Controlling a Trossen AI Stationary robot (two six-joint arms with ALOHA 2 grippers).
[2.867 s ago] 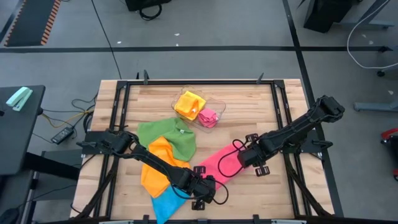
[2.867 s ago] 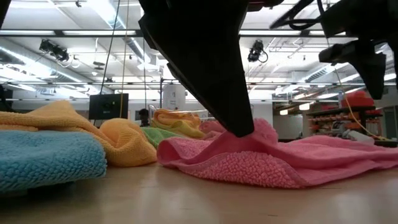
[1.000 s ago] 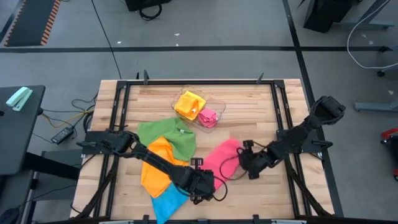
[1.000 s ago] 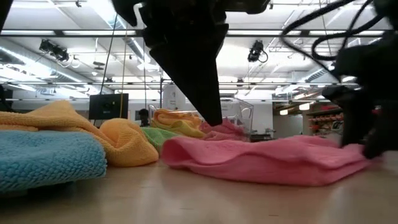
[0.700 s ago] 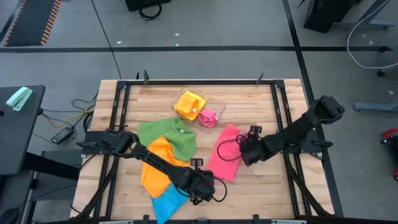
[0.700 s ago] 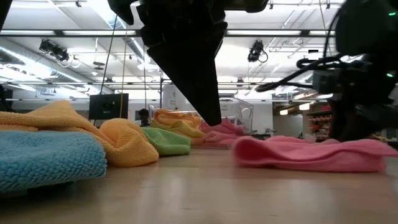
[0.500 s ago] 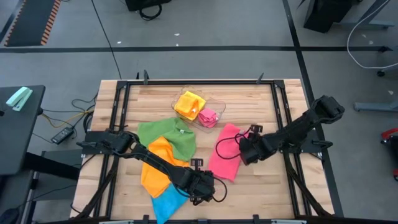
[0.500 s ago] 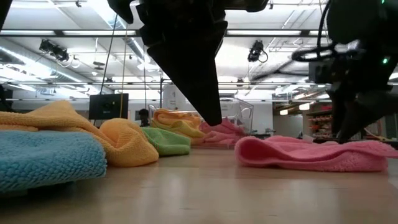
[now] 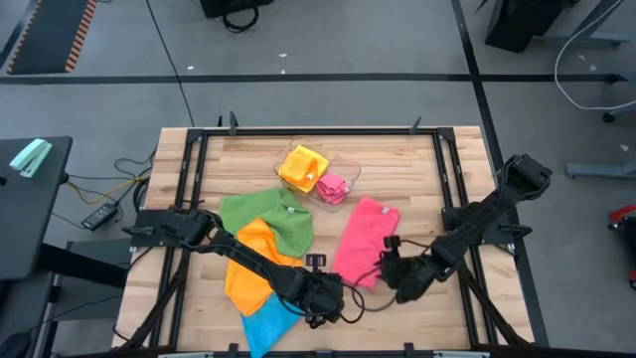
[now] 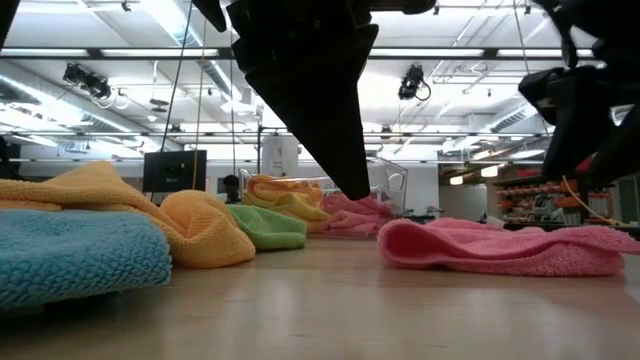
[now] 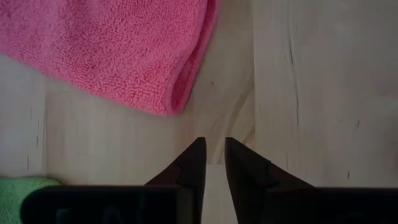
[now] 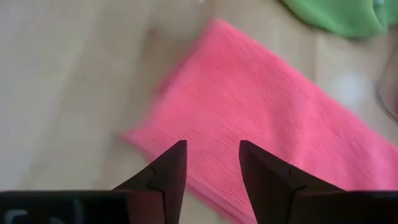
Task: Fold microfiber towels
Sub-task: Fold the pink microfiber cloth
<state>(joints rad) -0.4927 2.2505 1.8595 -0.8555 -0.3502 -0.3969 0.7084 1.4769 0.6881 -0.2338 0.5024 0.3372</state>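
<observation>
High view is showing the pink towel (image 9: 364, 242) lying folded lengthwise near the table's (image 9: 417, 169) middle, right of the green towel (image 9: 266, 217). Judging from here, a finger could be dragging a loose edge and undoing the fold, since both grippers are hovering just beside its near end. The left gripper (image 11: 210, 160), fingers nearly together and empty, is sitting just short of that corner; the right gripper (image 12: 210, 163), fingers apart and empty, is hanging over the towel's edge.
</observation>
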